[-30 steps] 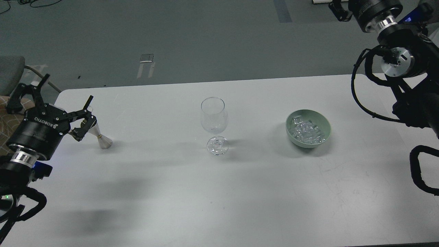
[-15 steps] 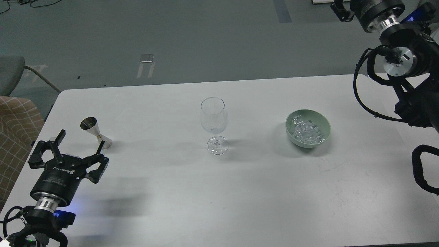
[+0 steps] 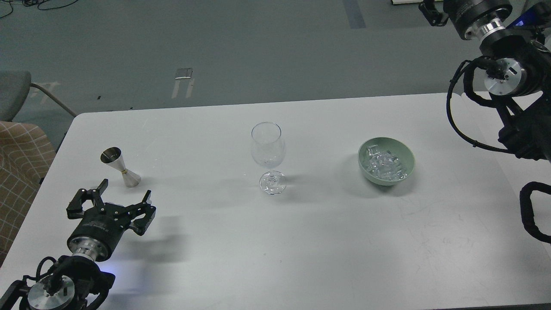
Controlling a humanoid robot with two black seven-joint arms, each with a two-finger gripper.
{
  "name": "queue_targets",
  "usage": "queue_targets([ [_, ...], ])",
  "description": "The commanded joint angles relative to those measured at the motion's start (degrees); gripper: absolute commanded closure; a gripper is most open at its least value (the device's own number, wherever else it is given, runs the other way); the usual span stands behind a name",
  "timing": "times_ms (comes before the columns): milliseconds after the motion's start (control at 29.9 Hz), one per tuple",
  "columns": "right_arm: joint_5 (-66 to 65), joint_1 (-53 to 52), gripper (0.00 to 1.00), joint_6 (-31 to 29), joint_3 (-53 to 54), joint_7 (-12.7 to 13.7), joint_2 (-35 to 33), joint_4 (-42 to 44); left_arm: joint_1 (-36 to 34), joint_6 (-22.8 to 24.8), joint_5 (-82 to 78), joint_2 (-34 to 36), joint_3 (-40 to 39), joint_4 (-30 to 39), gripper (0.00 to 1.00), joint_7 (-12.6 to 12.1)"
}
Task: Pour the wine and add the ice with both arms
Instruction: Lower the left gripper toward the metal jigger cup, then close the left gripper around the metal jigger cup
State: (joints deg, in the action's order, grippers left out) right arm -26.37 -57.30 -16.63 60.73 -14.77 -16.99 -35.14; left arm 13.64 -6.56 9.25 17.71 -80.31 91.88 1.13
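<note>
A clear stemmed wine glass point(image 3: 268, 150) stands upright at the table's middle and looks empty. A green bowl point(image 3: 404, 151) to its right holds several clear ice cubes point(image 3: 382, 164). A small steel jigger point(image 3: 120, 168) stands upright at the left. My left gripper point(image 3: 125, 191) is open and empty, just in front of the jigger and apart from it. My right arm point(image 3: 501, 73) is raised at the top right, far from the bowl. Its gripper point(image 3: 430, 10) is cut off by the top edge.
The white table point(image 3: 275, 241) has its far edge behind the glass and a rounded left corner. A chair with checked fabric point(image 3: 21, 155) stands off the table's left side. Grey floor lies beyond.
My left gripper has come down toward the table and stayed open. The jigger remains standing. My right arm has barely moved.
</note>
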Motion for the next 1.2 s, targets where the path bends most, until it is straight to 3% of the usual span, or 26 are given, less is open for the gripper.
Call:
queue_targets([
  [0,0.09,-0.01,0.00,0.02,0.18,0.01,0.02,-0.01,-0.37,0.14,-1.43,-1.71,-0.19,0.23,0.03,0.01],
  [234,0.09,-0.27,0.00,-0.07,0.18,0.01,-0.15,-0.01,-1.25,2.86,-1.43,-1.71,-0.81,0.23,0.03,-1.12],
  [334,0.09,-0.27,0.00,-0.15,0.18,0.01,-0.77,-0.45,-1.34,2.25,-0.64,-1.80,-1.42,0.23,0.03,-2.71],
  [568,0.09,-0.18,0.00,0.02,0.18,0.01,-1.38,-1.86,-1.51,0.23,0.42,-2.24,-4.15,-0.30,0.04,-2.80],
  [735,0.09,-0.45,0.00,2.74,0.09,0.27,-1.30,-1.51,-6.25,-7.14,1.04,-2.59,-4.85,-3.45,0.05,-2.97],
  [1169,0.09,-0.36,0.00,3.80,0.27,1.06,-1.91,-1.42,-14.25,-7.59,1.82,-5.23,-7.48,-15.23,0.15,-2.97],
])
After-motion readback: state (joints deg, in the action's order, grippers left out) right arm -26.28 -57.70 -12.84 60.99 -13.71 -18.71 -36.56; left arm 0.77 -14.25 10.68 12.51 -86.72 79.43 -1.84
